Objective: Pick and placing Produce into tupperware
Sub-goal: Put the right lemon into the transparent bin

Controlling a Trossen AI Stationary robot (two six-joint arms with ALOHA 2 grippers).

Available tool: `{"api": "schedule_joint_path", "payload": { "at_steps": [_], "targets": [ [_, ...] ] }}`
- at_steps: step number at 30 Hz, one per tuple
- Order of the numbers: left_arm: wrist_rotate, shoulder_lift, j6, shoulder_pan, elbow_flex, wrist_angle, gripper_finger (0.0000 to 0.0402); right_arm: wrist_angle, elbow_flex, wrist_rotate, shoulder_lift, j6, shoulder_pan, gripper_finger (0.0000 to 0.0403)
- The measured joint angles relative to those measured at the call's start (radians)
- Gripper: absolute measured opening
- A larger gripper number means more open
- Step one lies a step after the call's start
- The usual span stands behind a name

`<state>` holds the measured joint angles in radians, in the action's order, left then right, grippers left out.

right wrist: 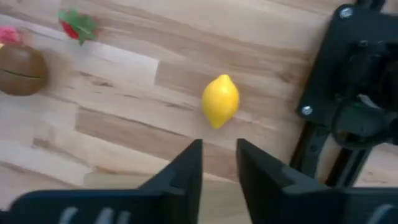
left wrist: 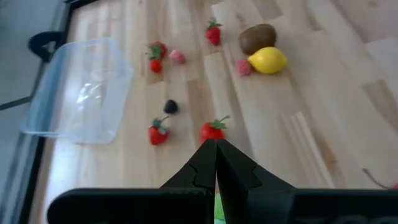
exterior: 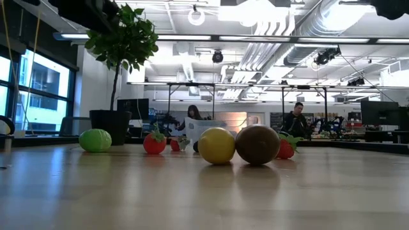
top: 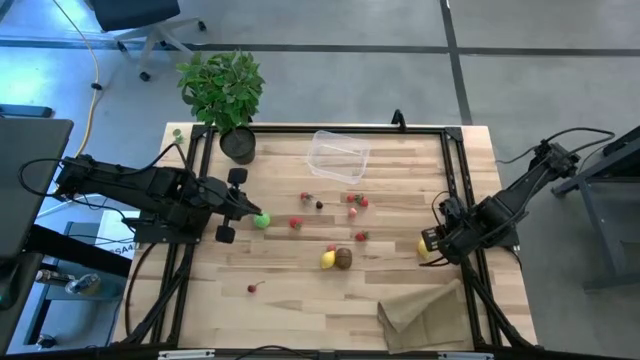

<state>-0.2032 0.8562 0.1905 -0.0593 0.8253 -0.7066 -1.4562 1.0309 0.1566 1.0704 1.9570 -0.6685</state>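
Nearest the overhead camera, two dark jointed arms reach in over a pale plank table (top: 300,300). Lower right of that frame lies a crumpled tan paper bag (top: 420,315); upper left, on the table, stands a leafy plant in a dark pot (top: 222,95). A clear, rounded-corner plastic tupperware (top: 338,157) sits upper centre, with nothing in it. At left centre the left gripper (top: 250,212) has its fingers pressed together, tips just beside a smooth green lime (top: 262,221). At right centre the right gripper (top: 428,250) has a narrow gap between its fingers and holds nothing; a glossy yellow lemon (right wrist: 220,101) lies on the wood just past its tips. Mid-frame, a second lemon (top: 328,259) touches a matte brown kiwi (top: 344,259). Tiny red berries (top: 357,204) lie scattered between these and the container, one (top: 253,288) apart at lower left. No writing is legible.
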Motion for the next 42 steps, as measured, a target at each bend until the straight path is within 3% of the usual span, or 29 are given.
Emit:
{"api": "schedule_joint_path", "payload": {
  "at_steps": [9,31,42],
  "targets": [
    [-0.051,0.0,-0.003,0.0,0.0,0.001,0.0003,-0.011,0.0,-0.004,0.132,0.018,0.001,0.0174],
    [-0.052,0.0,-0.004,0.0,0.0,0.001,0.0003,0.046,-0.002,0.016,0.345,0.219,-0.003,0.0179],
    [-0.052,0.0,-0.004,0.0,0.0,0.002,0.0003,0.315,-0.253,-0.045,0.31,0.294,-0.005,0.0179]
  ]
}}
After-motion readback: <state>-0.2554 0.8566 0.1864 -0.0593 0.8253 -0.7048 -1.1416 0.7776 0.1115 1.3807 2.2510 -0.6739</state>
